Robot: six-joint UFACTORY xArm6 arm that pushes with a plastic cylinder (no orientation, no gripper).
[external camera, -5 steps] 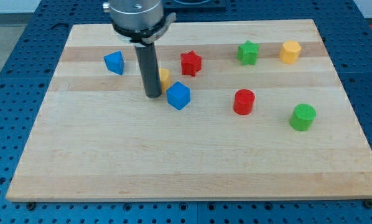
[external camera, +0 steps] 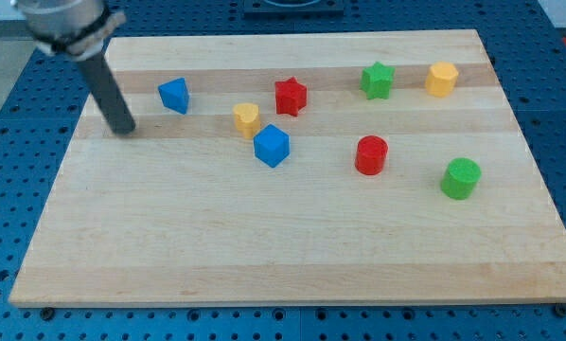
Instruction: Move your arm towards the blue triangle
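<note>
Wooden board (external camera: 292,237): pale planks are lying flat, filling most of the view, with faint darker bands running left to right.
Surround: blue perforated bench (external camera: 557,114) is showing on every side of the board; at the far edge a dark fixture is just peeking in, too cropped to identify.
My tip (external camera: 125,131): resting on the board near its far left part, the rod leaning up toward the far left corner; its housing is blurred.
Jaws: the arm is carrying none, only the plain rod.
Blue triangle (external camera: 174,95): sitting just right of my tip and slightly farther back, apart from it.
Yellow block (external camera: 247,119): lying right of the triangle, possibly heart-shaped.
Blue cube (external camera: 272,145): standing just near-right of the yellow block, close to it.
Red star (external camera: 290,96): sitting far of the cube.
Green star (external camera: 378,80): sitting farther right.
Yellow hexagon (external camera: 441,79): lying near the far right corner.
Red cylinder (external camera: 371,154): standing right of the cube.
Green cylinder (external camera: 461,177): standing nearest on the right.
</note>
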